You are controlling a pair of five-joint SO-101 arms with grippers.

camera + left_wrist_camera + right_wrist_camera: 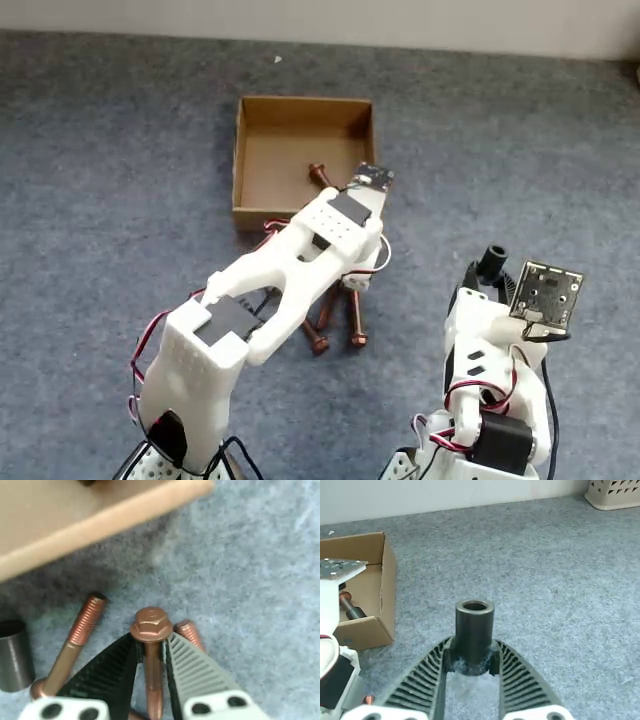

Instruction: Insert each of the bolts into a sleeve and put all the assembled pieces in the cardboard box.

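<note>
From above, the left arm's white wrist lies over its own pincer, just off the near right corner of the cardboard box (240, 160). In the left wrist view the left gripper (151, 640) is clamped on the shank of a copper bolt (151, 625) just under the hex head; the shank's far end is cut off. Two loose bolts (320, 325) lie beside it on the grey table (100, 150), partly hidden by the arm and the fingers (192, 662). A second dark sleeve (12, 655) is cut by the picture's edge.

The box stands open toward the middle of the table's far edge. Inside, near its near right corner, lies a boxed bolt (320, 176); the left arm half hides it, so whether it wears a sleeve is hard to tell.

The right gripper (472, 652) squeezes a dark sleeve (475, 620) at its base, upright with the bore upward, toward the table's near right corner and well apart from the box. Bare table lies on the box's left and right, out to both side edges.
</note>
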